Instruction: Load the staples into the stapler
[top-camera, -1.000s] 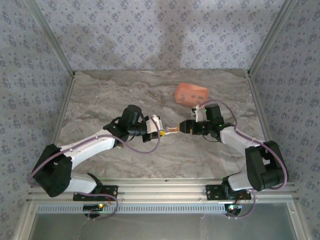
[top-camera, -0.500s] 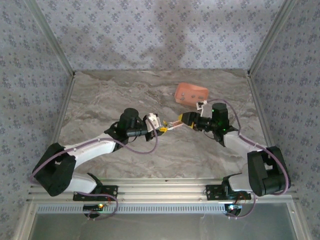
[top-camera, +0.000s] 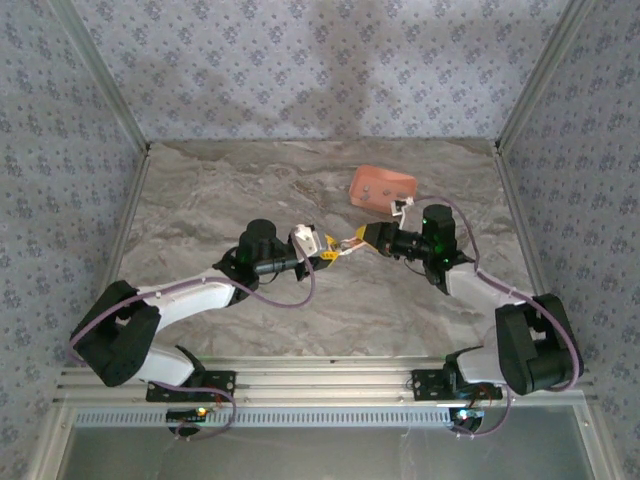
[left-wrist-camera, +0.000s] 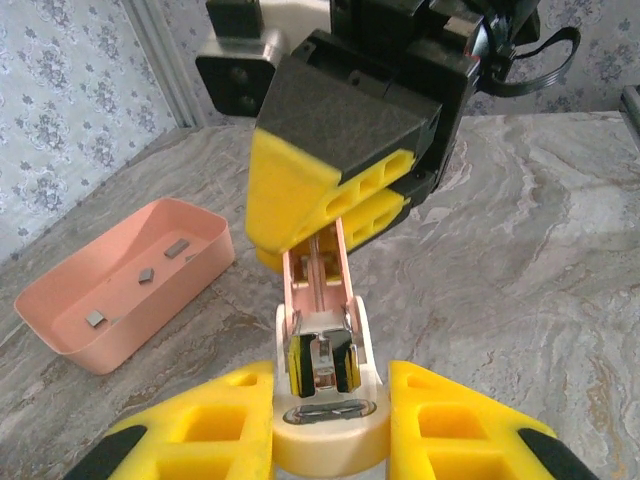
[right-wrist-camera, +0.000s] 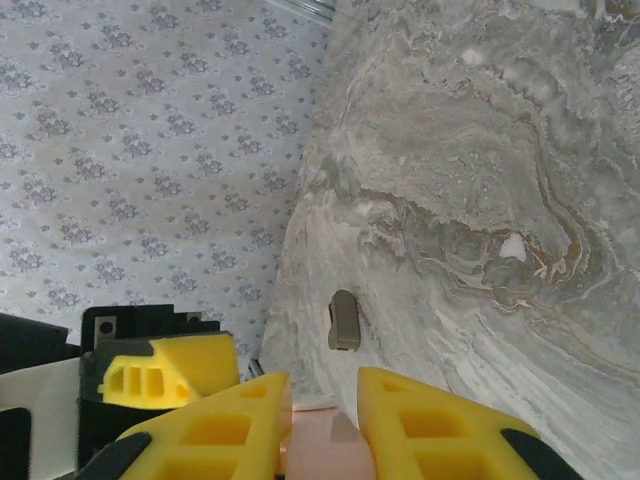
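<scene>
Your top camera looks down from above and behind the arms (top-camera: 190, 295), taking in the whole table (top-camera: 250, 190); the left wrist camera sits close, facing the stapler (left-wrist-camera: 322, 300) with the tray (left-wrist-camera: 130, 335) to its left; the right wrist one — equally near — looks over the table toward the wall (right-wrist-camera: 150, 120); all three share the stapler.

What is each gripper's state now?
Left gripper: closed on the base of the pale pink and white mini stapler.
Right gripper: closed on its pink upper arm.
</scene>
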